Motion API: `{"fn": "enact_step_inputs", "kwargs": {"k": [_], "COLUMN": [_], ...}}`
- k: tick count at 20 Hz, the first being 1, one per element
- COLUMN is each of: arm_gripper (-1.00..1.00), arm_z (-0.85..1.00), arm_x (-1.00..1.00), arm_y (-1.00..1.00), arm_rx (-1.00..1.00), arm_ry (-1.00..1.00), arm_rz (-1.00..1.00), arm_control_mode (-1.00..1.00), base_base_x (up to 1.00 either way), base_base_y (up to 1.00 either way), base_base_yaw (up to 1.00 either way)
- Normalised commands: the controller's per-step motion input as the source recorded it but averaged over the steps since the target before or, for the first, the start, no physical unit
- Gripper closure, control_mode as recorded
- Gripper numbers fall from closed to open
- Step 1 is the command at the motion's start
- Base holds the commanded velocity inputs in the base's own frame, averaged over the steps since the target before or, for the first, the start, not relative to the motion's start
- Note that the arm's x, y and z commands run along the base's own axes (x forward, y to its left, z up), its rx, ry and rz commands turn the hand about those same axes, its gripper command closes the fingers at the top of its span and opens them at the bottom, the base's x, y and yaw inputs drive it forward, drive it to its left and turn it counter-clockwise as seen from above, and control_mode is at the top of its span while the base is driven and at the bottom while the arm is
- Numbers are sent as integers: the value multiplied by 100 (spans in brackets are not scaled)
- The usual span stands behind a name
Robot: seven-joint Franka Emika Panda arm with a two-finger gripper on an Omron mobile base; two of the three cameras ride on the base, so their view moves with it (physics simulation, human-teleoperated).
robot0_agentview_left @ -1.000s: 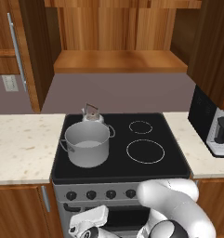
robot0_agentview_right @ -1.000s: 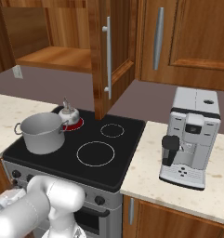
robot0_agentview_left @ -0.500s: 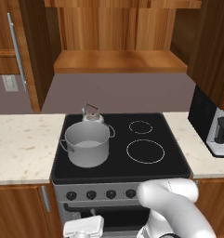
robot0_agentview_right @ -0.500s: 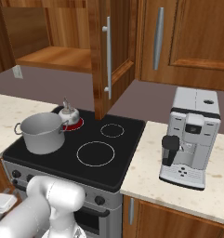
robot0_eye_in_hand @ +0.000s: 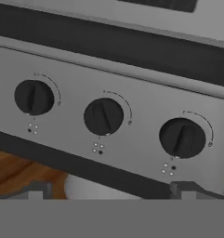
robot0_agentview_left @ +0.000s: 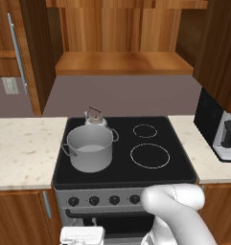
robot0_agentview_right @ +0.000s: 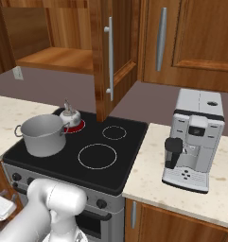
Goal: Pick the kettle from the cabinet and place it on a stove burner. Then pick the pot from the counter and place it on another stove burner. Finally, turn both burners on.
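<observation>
The small silver kettle (robot0_agentview_left: pixel 94 118) (robot0_agentview_right: pixel 69 114) stands on the stove's rear left burner (robot0_agentview_right: pixel 78 125), which glows red. In front of it, on the front left burner, is the wide grey pot (robot0_agentview_left: pixel 89 149) (robot0_agentview_right: pixel 41 134). My gripper (robot0_eye_in_hand: pixel 111 193) is open, its fingertips (robot0_eye_in_hand: pixel 35 190) wide apart and holding nothing, low in front of the stove's knob panel. The hand view has three dark knobs: left (robot0_eye_in_hand: pixel 34 97), middle (robot0_eye_in_hand: pixel 103 116), right (robot0_eye_in_hand: pixel 182 138). My white hand (robot0_agentview_left: pixel 82 235) hangs just below the knob row (robot0_agentview_left: pixel 94 200). The cabinet (robot0_agentview_left: pixel 121 62) stands open with a bare shelf.
The open cabinet doors jut out at the stove's left and right sides. A coffee machine (robot0_agentview_right: pixel 193 137) (robot0_agentview_left: pixel 225 134) stands on the counter (robot0_agentview_left: pixel 21 148) to the right of the stove. The two right burners (robot0_agentview_left: pixel 149 155) are bare. A dark oven handle bar crosses the hand view above the knobs.
My hand has sunk slightly and levelled off in front of the knob panel. The kettle and pot have not moved.
</observation>
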Motion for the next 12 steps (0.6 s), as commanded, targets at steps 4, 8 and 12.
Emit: {"fn": "enact_step_inputs", "kwargs": {"k": [4, 8, 12], "arm_gripper": [-100, -100, -100], "arm_z": [0, 1, 0], "arm_x": [7, 5, 20], "arm_y": [4, 2, 4], "arm_rx": [16, 9, 11], "arm_ry": [0, 1, 0], "arm_rz": [0, 0, 0], "arm_control_mode": [-100, -100, -100], "base_base_x": [0, 0, 0], "base_base_y": [0, 0, 0], "base_base_yaw": [0, 0, 0]}}
